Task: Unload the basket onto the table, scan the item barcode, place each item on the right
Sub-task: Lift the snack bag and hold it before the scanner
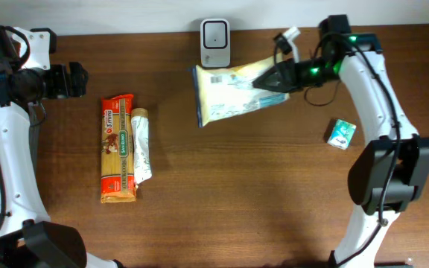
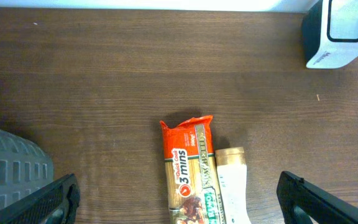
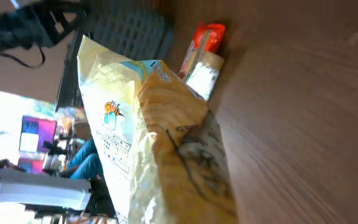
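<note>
At the back of the table (image 1: pixel 259 193), the right gripper (image 1: pixel 272 80) is clamping its jaws on one end of a yellow bag (image 1: pixel 226 93). It is holding the bag tilted just in front of the white scanner (image 1: pixel 215 42). The left gripper (image 1: pixel 80 80) is hovering at the far left with its jaws wide apart, gripping nothing. An orange pasta packet (image 1: pixel 117 149) and a pale tube (image 1: pixel 142 145) are lying side by side, touching. A small teal box (image 1: pixel 341 134) is sitting near the right arm.
</note>
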Controlling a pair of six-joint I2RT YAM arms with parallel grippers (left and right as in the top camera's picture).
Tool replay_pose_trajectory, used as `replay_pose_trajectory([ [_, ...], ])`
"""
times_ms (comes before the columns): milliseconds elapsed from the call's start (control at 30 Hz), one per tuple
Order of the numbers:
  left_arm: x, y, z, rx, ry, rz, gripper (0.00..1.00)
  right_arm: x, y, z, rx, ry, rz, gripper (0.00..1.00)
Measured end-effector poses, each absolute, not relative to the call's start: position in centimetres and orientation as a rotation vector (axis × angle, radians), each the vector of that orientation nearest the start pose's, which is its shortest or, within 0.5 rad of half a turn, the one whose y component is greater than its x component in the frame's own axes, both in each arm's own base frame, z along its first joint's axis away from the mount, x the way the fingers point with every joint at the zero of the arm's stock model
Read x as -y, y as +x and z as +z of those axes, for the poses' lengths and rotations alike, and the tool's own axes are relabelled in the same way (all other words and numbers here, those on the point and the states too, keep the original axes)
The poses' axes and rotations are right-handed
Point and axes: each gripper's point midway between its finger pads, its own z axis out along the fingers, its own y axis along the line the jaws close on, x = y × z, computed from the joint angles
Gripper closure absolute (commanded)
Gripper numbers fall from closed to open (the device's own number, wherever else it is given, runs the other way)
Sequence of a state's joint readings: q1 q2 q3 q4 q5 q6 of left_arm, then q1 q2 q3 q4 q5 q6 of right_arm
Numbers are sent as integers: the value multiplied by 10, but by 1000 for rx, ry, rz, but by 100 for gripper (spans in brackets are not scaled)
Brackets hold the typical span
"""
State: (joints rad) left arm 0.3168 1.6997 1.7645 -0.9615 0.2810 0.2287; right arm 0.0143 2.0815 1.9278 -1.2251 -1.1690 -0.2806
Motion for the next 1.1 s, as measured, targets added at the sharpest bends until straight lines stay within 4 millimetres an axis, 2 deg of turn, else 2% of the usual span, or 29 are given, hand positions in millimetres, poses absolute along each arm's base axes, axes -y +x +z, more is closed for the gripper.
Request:
replay_pose_trajectory([
  [100, -93, 437, 264, -2422, 13, -101, 1, -139, 432, 232, -2315, -448, 1490, 96],
  [200, -93, 437, 264, -2422, 13, -101, 1, -114, 431, 250, -2304, -422, 1382, 96],
  [300, -93, 437, 264, -2422, 13, -101, 1, -112, 425, 259, -2314, -431, 1335, 96],
  [500, -93, 437, 264, -2422, 13, -101, 1, -111, 426, 255, -2336, -434, 1299, 96],
  [567, -93, 437, 264, -2422, 13, -101, 1, -111, 430, 246, -2380, -446, 1211, 96],
  [633, -93, 437, 264, -2422, 13, -101, 1, -117, 439, 230, -2465, -454, 1046, 96],
  [700, -93, 437, 264, -2422, 13, -101, 1, -132, 450, 210, -2552, -483, 774, 96],
  [800, -93, 437, 264, -2422, 13, -101, 1, -150, 474, 203, -2522, -536, 407, 96],
  [833, -93, 437, 264, -2422, 13, -101, 1, -162, 490, 210, -2445, -545, 166, 96],
  [867, -93, 436, 264, -2423, 13, -101, 1, -165, 496, 214, -2410, -535, 75, 96],
  [900, -93, 437, 264, -2422, 13, -100, 1, -173, 509, 228, -2312, -539, -80, 96],
  [967, -93, 437, 264, -2422, 13, -101, 1, -183, 525, 254, -2163, -533, -249, 96],
  [1033, -93, 437, 264, -2422, 13, -101, 1, -195, 547, 290, -1949, -542, -461, 96],
  [1100, -93, 437, 265, -2420, 14, -100, 1, -197, 563, 299, -1846, -567, -601, 96],
])
